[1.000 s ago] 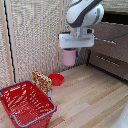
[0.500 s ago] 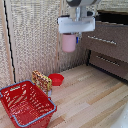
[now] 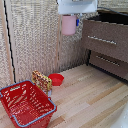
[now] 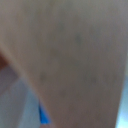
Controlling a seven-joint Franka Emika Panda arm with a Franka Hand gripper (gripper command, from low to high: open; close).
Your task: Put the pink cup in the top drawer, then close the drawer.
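While the red wire basket (image 3: pixel 25 102) sits low at the exterior view's left, with a patterned yellow-brown packet (image 3: pixel 42 80) and a shallow red bowl (image 3: pixel 56 79) just beside it on the wooden floor (image 3: pixel 95 100), none of these is in play. Above them, against the beige slatted wall (image 3: pixel 37 40), the pink cup (image 3: pixel 68 25) hangs upright and well clear of the floor, its rim tucked under the white gripper (image 3: pixel 71 20). A blue fingertip (image 3: pixel 77 22) shows at the cup's side toward the exterior view's right, so the fingers appear clasped on the cup, one to each side of its wall. The wrist view bears this out: pale pink surface fills it, blurred by closeness, with a sliver of blue fingertip (image 4: pixel 44 116) at the edge.

Further toward the exterior view's right stands the dresser (image 3: pixel 107 47), its top drawer (image 3: pixel 109 19) pulled out and dark inside, the lower drawer (image 3: pixel 107 62) shut. The drawer opening lies toward the exterior view's right of the cup and at roughly the cup's height, but the carry looks to go further up as well as sideways, keeping the cup's axis vertical and its base above the drawer front before lowering in.
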